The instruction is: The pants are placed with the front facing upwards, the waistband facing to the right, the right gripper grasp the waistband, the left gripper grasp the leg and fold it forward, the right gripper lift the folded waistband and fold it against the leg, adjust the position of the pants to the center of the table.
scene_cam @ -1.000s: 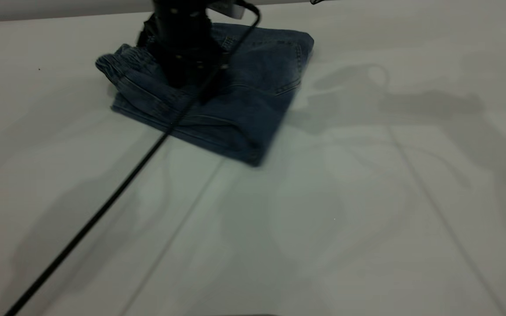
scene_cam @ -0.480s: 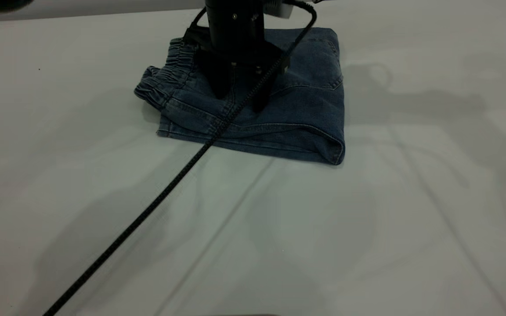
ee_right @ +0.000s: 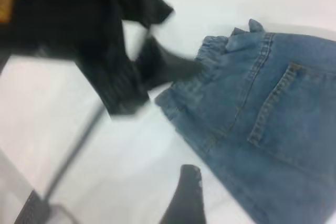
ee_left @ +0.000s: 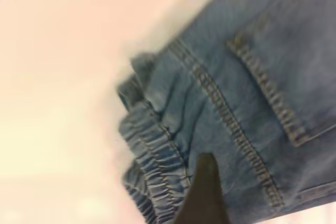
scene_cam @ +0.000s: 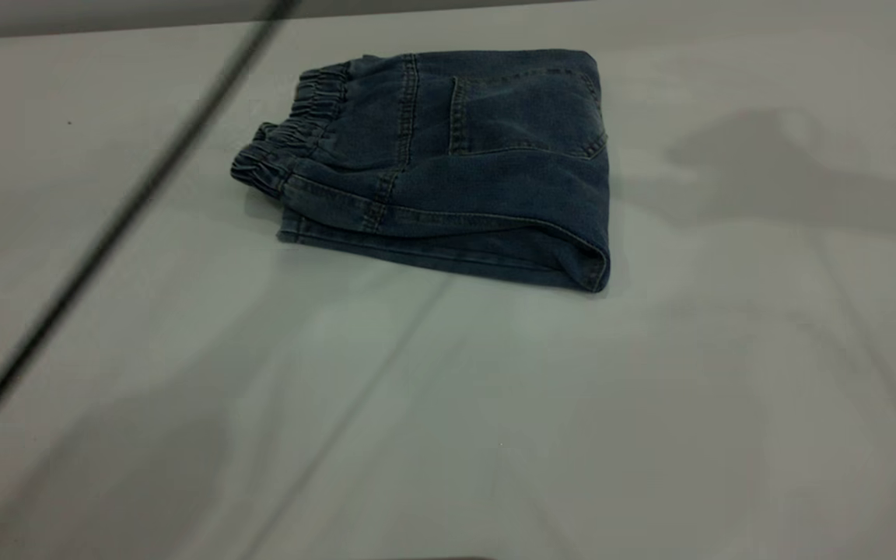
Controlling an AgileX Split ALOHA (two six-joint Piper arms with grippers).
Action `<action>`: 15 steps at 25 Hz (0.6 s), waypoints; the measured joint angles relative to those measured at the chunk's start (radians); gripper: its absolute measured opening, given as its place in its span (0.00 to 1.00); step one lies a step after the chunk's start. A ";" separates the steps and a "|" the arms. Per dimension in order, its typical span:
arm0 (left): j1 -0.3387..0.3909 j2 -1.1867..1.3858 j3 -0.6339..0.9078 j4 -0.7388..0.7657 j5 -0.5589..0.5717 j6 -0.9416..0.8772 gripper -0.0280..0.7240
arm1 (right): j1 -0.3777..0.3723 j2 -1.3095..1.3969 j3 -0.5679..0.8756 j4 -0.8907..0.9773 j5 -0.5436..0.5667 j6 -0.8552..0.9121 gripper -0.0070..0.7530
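Exterior: the pants [scene_cam: 448, 167] lie folded, back pocket up, waistband [scene_cam: 292, 132] at left, no gripper shown. Left wrist: left gripper [ee_left: 202, 198] over waistband, finger state untellable. Right wrist: right gripper [ee_right: 184, 198] beside pants, untellable.

The black pincer that had pressed down on the pants [scene_cam: 448, 167] lifted away and left the exterior view, uncovering the square back pocket [scene_cam: 522, 109]. Its braided cable [scene_cam: 117, 225] swung left, off the denim.
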 joint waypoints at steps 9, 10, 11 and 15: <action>0.001 -0.424 0.331 0.041 0.000 -0.006 0.79 | -0.017 -0.340 0.012 -0.092 0.184 0.166 0.79; 0.001 -0.475 0.385 0.044 0.000 -0.006 0.79 | -0.017 -0.377 0.023 -0.119 0.186 0.192 0.79; 0.001 -0.539 0.428 0.045 0.000 -0.006 0.79 | -0.017 -0.423 0.038 -0.148 0.189 0.212 0.79; 0.002 -0.790 0.605 0.047 0.000 -0.009 0.79 | -0.017 -0.633 0.141 -0.248 0.198 0.281 0.79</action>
